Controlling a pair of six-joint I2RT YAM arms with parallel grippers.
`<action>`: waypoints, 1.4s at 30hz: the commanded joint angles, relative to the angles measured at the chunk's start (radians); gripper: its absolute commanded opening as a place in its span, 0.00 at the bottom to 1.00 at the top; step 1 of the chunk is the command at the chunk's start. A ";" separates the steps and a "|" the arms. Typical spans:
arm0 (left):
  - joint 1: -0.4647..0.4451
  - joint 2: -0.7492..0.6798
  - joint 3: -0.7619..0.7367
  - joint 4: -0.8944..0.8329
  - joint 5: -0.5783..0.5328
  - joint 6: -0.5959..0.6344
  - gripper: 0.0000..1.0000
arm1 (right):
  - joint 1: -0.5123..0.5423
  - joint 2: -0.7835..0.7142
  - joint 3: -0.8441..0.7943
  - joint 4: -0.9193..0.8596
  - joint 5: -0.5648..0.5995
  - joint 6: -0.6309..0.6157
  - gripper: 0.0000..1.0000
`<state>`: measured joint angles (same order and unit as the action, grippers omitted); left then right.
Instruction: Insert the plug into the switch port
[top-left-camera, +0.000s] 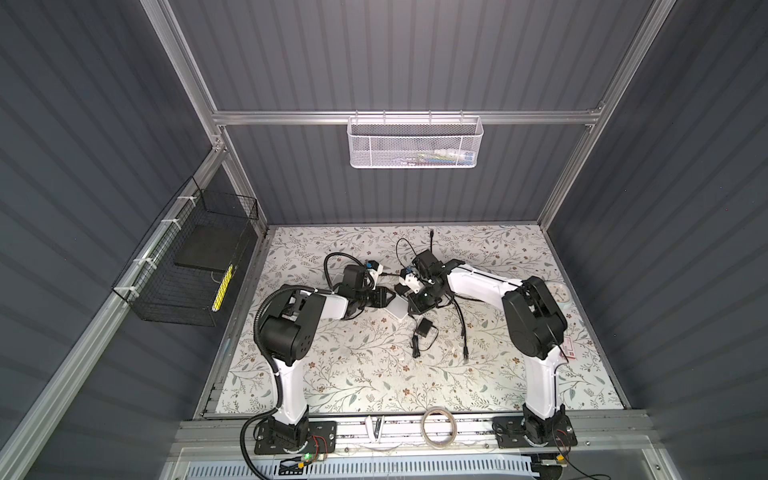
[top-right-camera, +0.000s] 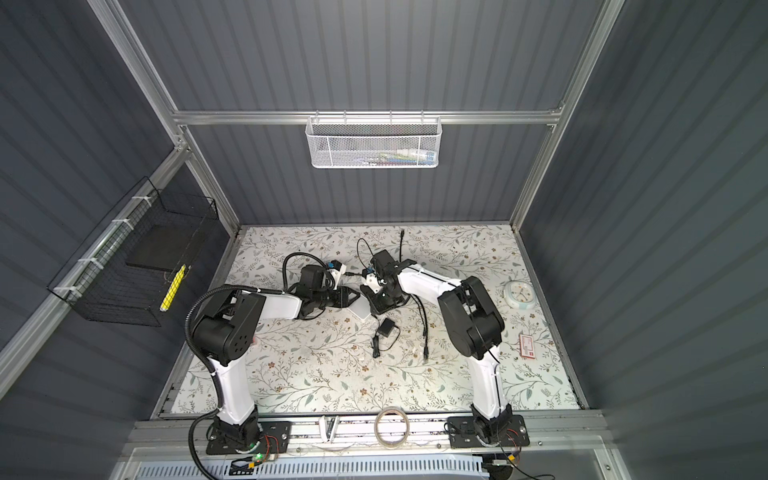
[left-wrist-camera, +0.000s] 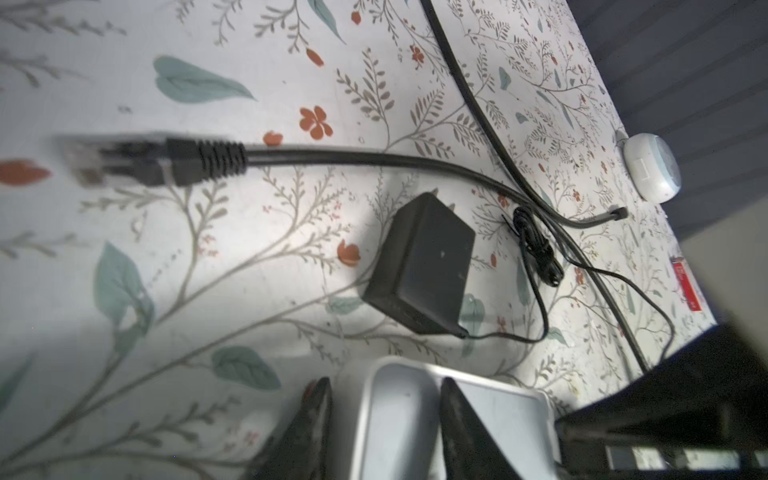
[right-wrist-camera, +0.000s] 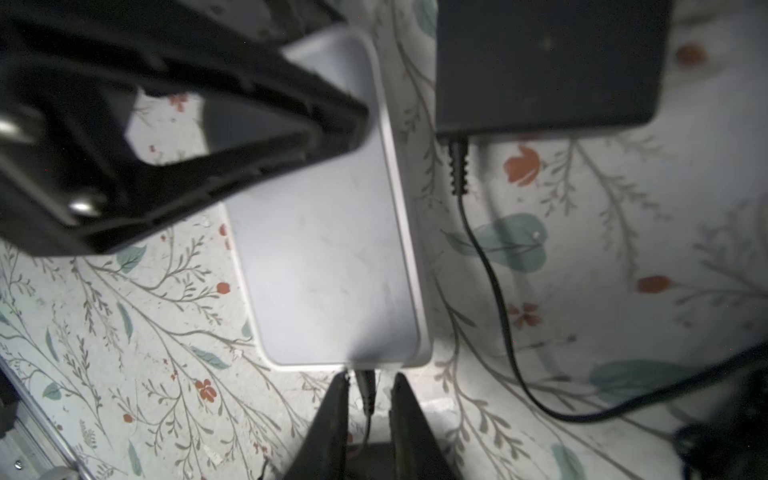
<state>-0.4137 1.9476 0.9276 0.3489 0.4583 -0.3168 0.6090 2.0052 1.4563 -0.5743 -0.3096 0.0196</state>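
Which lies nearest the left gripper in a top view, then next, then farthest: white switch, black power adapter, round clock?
From the left gripper:
1. white switch, at its jaws.
2. black power adapter, just past the switch, nearer the front.
3. round clock, far off on the right side.

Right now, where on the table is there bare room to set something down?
Bare: the near stretch of table between the left arm and right arm, and the far corners. Crowded: the middle, around the switch, adapter and cables.
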 joint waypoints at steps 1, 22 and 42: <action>-0.008 0.041 -0.096 -0.345 -0.072 -0.054 0.46 | 0.000 -0.093 -0.047 0.089 0.022 -0.038 0.31; 0.030 -0.135 0.114 -0.550 -0.136 0.136 0.61 | 0.014 -0.271 -0.457 0.557 -0.067 0.565 0.38; 0.033 0.014 0.238 -0.539 -0.001 0.194 0.63 | 0.028 -0.160 -0.473 0.615 -0.001 0.671 0.37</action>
<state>-0.3843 1.9255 1.1484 -0.1566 0.4248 -0.1413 0.6365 1.8076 0.9764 0.0269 -0.3214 0.6674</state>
